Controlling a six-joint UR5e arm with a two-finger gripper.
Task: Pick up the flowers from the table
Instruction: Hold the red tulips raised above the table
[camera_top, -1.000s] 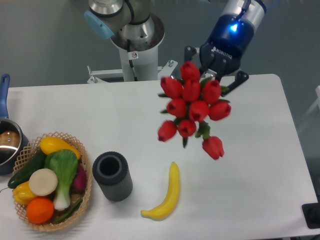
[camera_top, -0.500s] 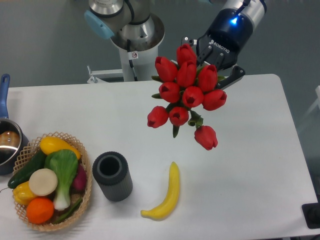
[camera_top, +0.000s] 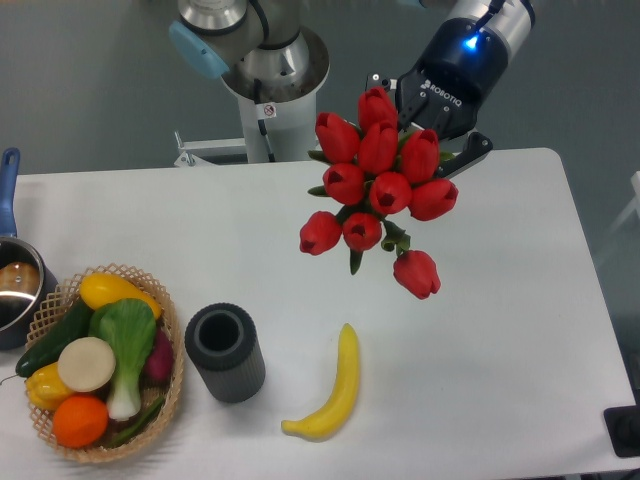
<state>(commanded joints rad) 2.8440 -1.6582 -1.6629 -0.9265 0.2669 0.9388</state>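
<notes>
Arm (camera_top: 470, 50) tilted, jaws gripping flowers (camera_top: 378, 190) above table (camera_top: 520, 330).

We see an evenly and quite brightly lit scene, where the white table (camera_top: 500, 330) looks a little pale and slightly bluish, without hard glare. Shadows are soft and short: a faint one lies under the banana (camera_top: 335, 390) and beside the dark cylinder (camera_top: 225, 352), so the light seems to come from above. The picture is a bit soft and grainy overall, the flowers (camera_top: 378, 190) show little fine detail, and a small blue lamp glows on the gripper (camera_top: 430, 110) body.
</notes>
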